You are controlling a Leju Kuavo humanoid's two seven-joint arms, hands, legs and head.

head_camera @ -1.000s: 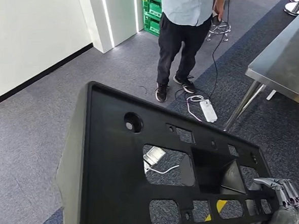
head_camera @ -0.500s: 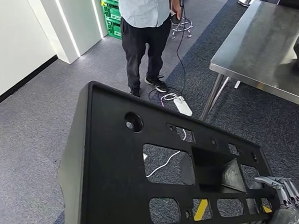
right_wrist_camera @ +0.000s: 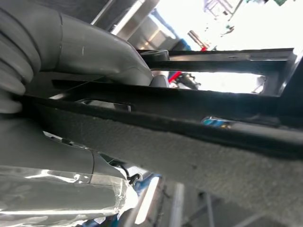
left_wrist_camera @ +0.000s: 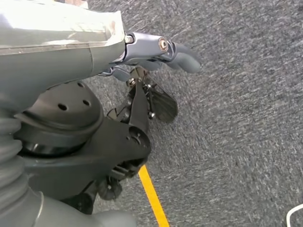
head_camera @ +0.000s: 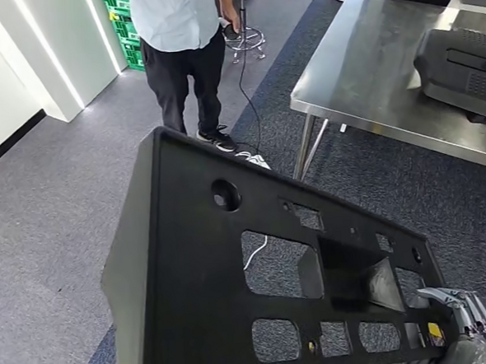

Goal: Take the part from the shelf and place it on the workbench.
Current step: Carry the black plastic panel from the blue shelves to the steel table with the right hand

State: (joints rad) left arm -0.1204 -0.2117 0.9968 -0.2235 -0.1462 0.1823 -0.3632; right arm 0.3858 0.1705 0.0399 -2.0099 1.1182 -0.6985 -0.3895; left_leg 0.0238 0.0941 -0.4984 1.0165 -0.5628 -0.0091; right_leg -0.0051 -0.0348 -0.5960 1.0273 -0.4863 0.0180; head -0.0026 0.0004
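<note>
the black part (head_camera: 190, 276) was held up in front of the robot, above the carpet, with the right hand (head_camera: 467, 321) clamped on its lower right edge. the left hand (left_wrist_camera: 157, 52) showed extended fingers; its grip was unclear. the steel workbench (head_camera: 370, 67) stood ahead right.

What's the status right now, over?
Right hand gripping the black panel's edge; left hand empty. Steel workbench ahead, right. Person and floor cable nearby.
</note>
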